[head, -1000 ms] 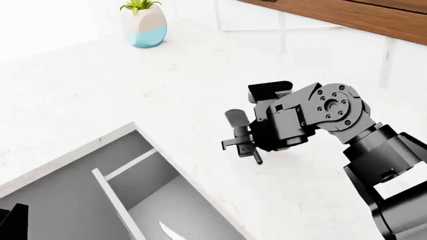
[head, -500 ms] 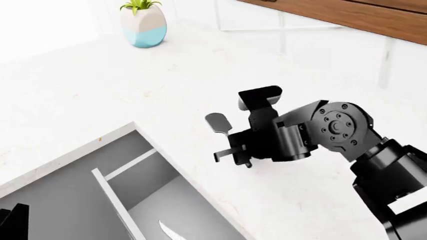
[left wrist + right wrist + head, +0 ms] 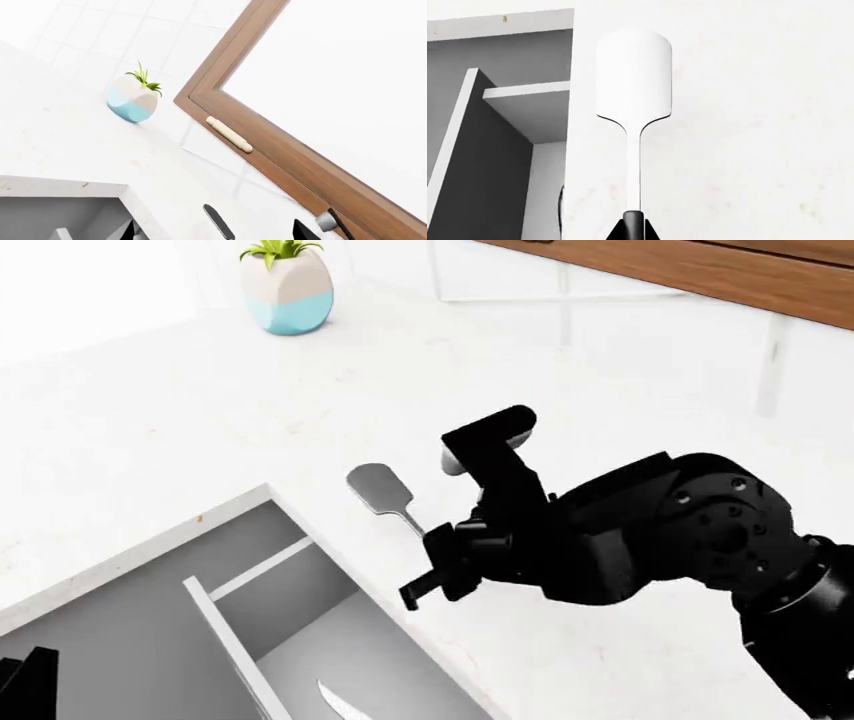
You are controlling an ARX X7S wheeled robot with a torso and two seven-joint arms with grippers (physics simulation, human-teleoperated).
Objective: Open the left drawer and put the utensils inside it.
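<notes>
Left wrist view: my left gripper open at the bottom edge; drawer (image 3: pixel 63 215) corner open, spatula (image 3: pixel 218 222) blade nearby.

Head view: left drawer (image 3: pixel 174 640) stood open, one knife (image 3: pixel 342 702) already inside. My right gripper (image 3: pixel 441 575) pinched the one spatula (image 3: pixel 380 490) over the counter (image 3: pixel 160 410), near the drawer's edge.

Right wrist view: spatula (image 3: pixel 632 85) held by its handle, drawer (image 3: pixel 507 115) alongside. One utensil left to place.

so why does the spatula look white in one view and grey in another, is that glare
Likely lighting: in the right wrist view the flat-bladed spatula renders washed-out white, nearly merging with the pale marble counter; in the head view it reads mid grey. Not all views are sharp.
</notes>
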